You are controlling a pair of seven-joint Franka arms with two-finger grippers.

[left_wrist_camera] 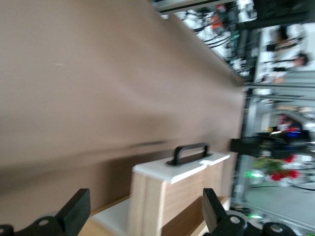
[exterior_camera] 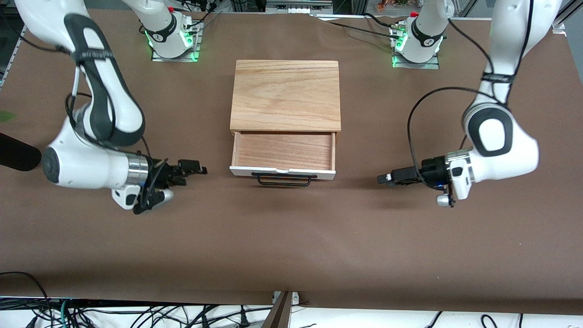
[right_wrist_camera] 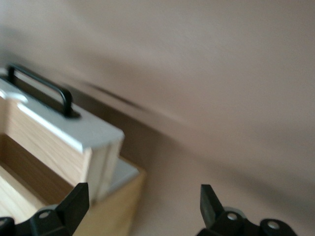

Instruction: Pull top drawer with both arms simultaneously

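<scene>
Drawer with white front and black wire handle (exterior_camera: 283, 157) stands pulled out; left gripper (exterior_camera: 387, 177) at three o'clock, right gripper (exterior_camera: 193, 167) at nine, fingers apart, apparently released.

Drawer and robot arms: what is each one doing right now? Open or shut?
top drawer: pulled open, nothing inside, handle free.
cabinet: closed wood top, drawer sticking out toward the front camera.
left tool: open, holding nothing, apart from the drawer.
right tool: open, holding nothing, apart from the drawer.
</scene>
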